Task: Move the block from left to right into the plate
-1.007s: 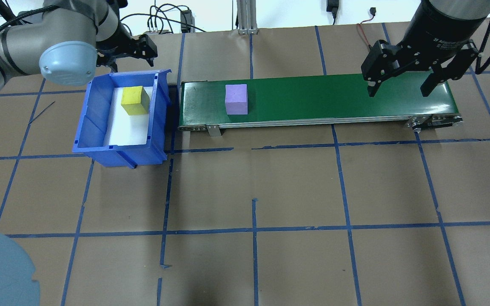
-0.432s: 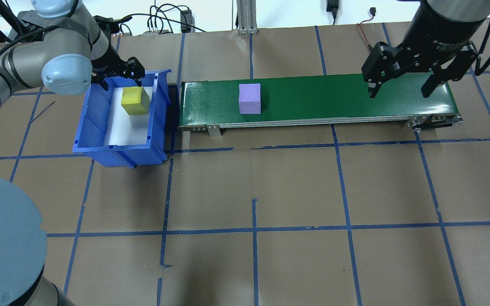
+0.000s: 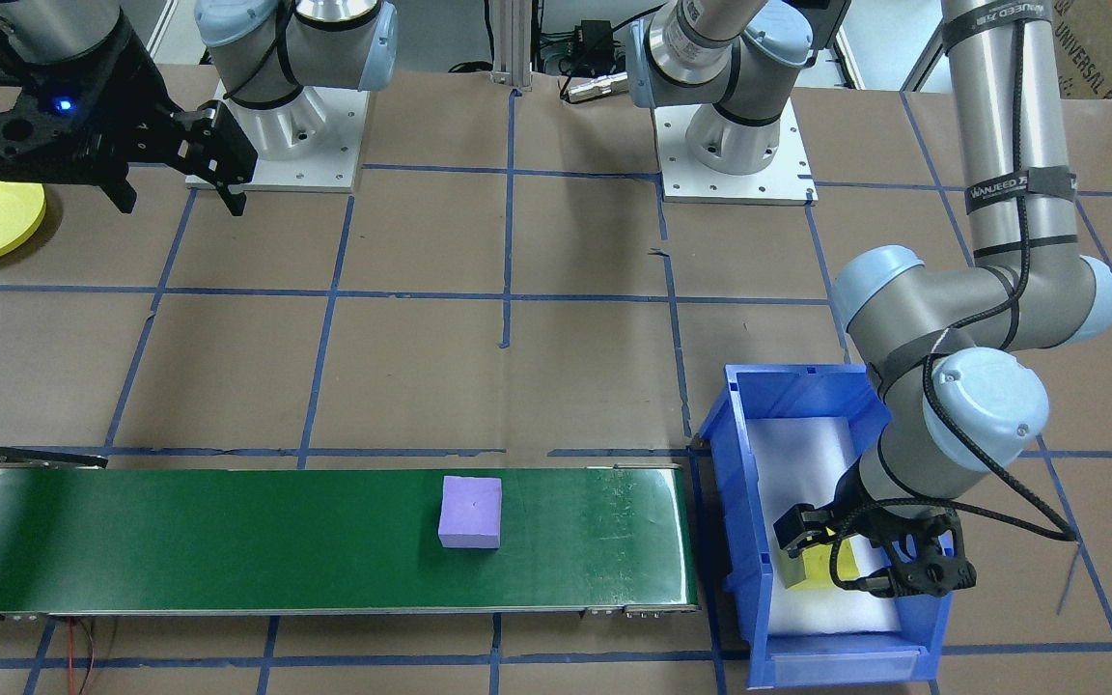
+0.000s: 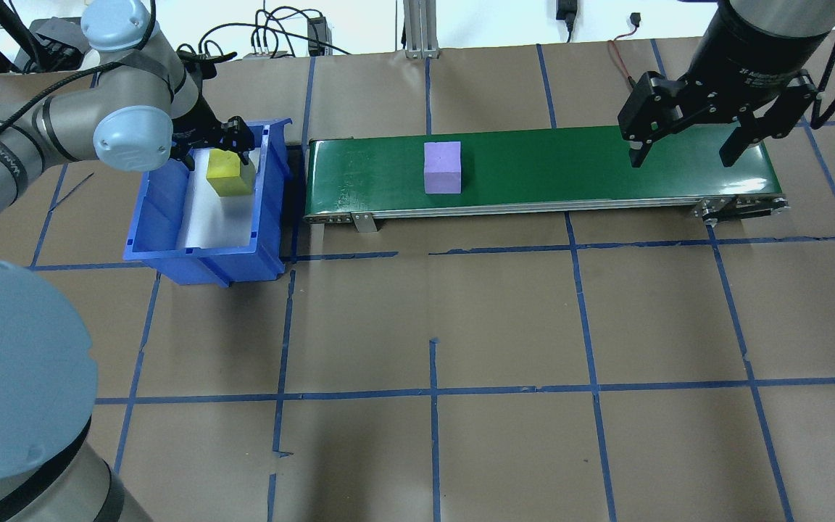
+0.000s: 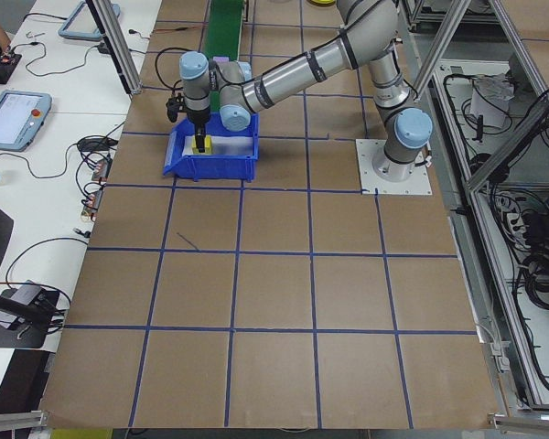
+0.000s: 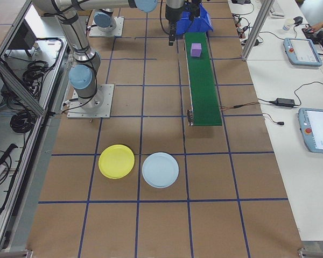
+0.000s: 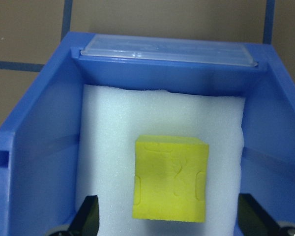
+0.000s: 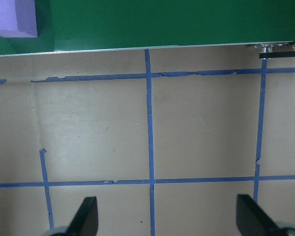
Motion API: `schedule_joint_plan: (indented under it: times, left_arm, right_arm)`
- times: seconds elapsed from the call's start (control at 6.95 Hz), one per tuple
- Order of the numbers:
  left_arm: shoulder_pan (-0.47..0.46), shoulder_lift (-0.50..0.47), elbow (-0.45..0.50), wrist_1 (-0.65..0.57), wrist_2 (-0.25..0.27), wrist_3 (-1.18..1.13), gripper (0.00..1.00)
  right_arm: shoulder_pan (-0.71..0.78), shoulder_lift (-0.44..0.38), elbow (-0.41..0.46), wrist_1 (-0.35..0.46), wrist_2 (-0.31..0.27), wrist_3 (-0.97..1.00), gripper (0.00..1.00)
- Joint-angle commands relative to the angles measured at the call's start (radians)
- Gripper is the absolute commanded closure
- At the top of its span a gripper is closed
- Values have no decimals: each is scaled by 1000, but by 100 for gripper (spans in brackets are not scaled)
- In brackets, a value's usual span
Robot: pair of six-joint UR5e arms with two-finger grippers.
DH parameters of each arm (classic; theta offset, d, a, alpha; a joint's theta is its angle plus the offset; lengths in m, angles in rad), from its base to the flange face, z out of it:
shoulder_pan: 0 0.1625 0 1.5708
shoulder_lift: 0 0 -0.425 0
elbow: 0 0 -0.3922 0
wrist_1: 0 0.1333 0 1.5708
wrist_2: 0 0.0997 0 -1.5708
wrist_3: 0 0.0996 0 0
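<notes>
The desk [image 4: 504,319] is covered in brown paper marked into squares by blue tape lines. A green conveyor belt [image 4: 577,170] lies directly on it, its far end off to one side of the right claw [image 4: 682,152], which hangs above the desk beside the belt with fingers spread. A blue bin [image 4: 160,217] stands on the desk just beside the belt's other end, under the left claw [image 4: 216,141]. A yellow plate [image 6: 116,161] and a light-blue plate [image 6: 160,170] lie flat on the desk side by side, well apart from the left claw. Two arm base plates [image 3: 735,159] are bolted to the desk.
</notes>
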Motion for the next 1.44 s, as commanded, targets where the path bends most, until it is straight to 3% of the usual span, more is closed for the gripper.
schedule_joint_plan:
  times: [0.0,0.14,0.29,0.43,0.86,1.15,1.29]
  left_arm:
    - [0,-37,-2,64,0,-1,4]
    - [0,-39,-2,64,2,4,29]
    - [0,-19,1,60,4,-4,66]
    - [0,25,7,55,-3,-4,73]
    - [-46,248,11,-89,-73,-91,73]
    - [-202,277,19,-146,-63,-291,73]
    - [-240,236,-4,-145,-73,-376,73]
  right_arm:
    - [-3,0,0,-2,-2,0,0]
    - [-3,0,0,-2,-2,0,0]
    - [-3,0,0,0,-2,3,0]
    - [-3,0,0,0,-4,3,0]
    - [-13,5,-5,-8,1,2,0]
    - [-170,17,-3,1,38,-114,0]
    - [-229,76,-8,-8,42,-258,0]
